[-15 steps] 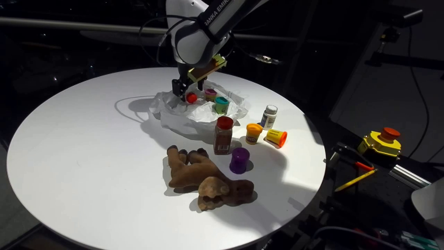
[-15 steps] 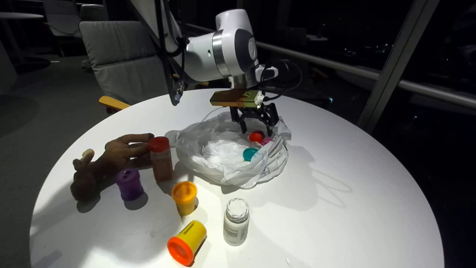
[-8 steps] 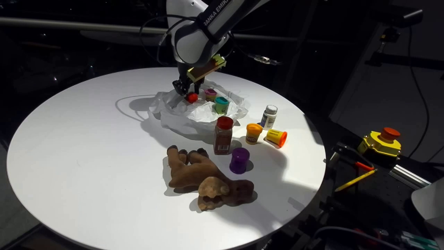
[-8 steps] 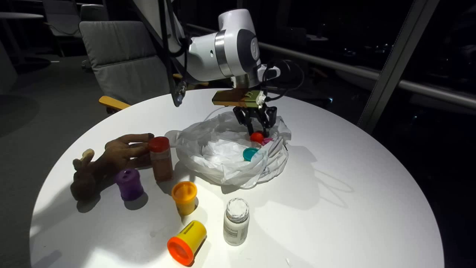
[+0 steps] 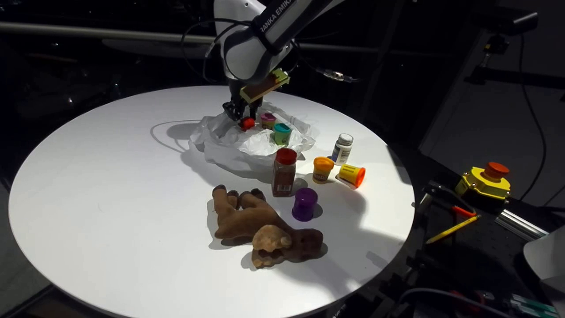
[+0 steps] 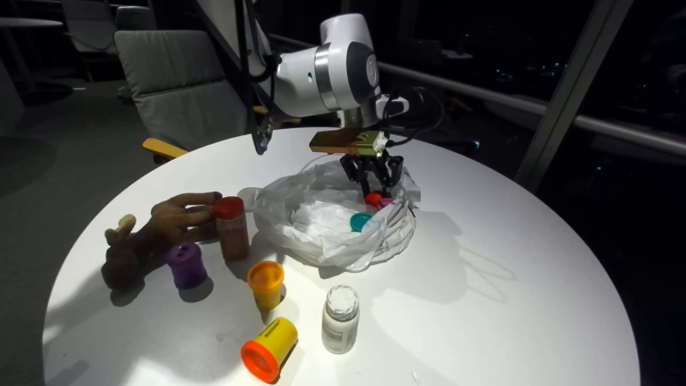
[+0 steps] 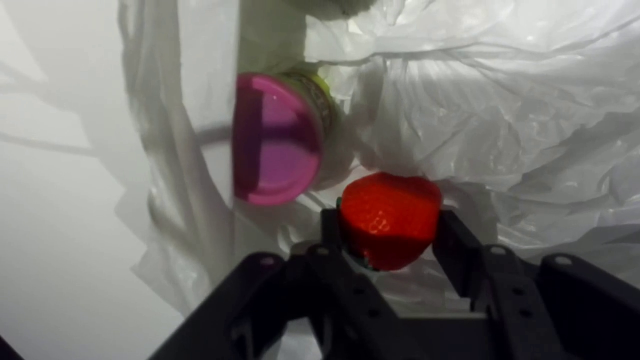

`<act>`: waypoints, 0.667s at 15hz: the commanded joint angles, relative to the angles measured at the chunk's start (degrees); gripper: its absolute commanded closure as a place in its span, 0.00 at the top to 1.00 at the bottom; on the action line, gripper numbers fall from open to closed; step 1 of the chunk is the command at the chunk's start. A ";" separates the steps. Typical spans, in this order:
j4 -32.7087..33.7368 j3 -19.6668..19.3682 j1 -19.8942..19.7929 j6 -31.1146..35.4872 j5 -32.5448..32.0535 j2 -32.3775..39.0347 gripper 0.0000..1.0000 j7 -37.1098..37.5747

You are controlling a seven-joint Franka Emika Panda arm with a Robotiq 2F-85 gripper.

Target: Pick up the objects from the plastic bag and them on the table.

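Note:
A crumpled white plastic bag (image 5: 234,157) lies open on the round white table (image 5: 123,198). Inside it, a red strawberry-like object (image 7: 392,220) with a bit of green sits between the fingers of my gripper (image 7: 388,227), both pads touching its sides. In an exterior view the gripper (image 6: 376,194) points down into the bag, with the red object (image 6: 374,199) at its tips. Close beside it, toward the bag's wall, is a tub with a pink lid (image 7: 285,145). A green tub with a teal lid (image 5: 282,133) also stands in the bag.
Outside the bag stand a red-capped jar (image 5: 284,174), a purple tub (image 5: 304,204), an orange tub (image 5: 323,170) and a white bottle (image 5: 342,150). A yellow tub (image 5: 351,175) lies on its side. A brown stuffed animal (image 5: 247,221) lies near the jar.
The fingers have come together from wide apart onto the red object. Gripper and red object have since shifted slightly, toward the pink-lidded tub.

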 commanded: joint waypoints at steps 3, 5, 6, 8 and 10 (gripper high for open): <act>-5.91 0.29 0.35 -0.52 0.65 -8.52 0.25 -1.50; -11.37 0.16 0.33 1.50 0.15 -14.40 0.25 -1.92; -13.52 -0.05 0.30 2.01 -0.12 -16.79 0.25 -1.84; -18.69 -2.08 0.91 2.21 -1.98 -22.06 0.25 0.06; -23.85 -3.66 0.69 1.34 -4.02 -27.07 0.25 0.54</act>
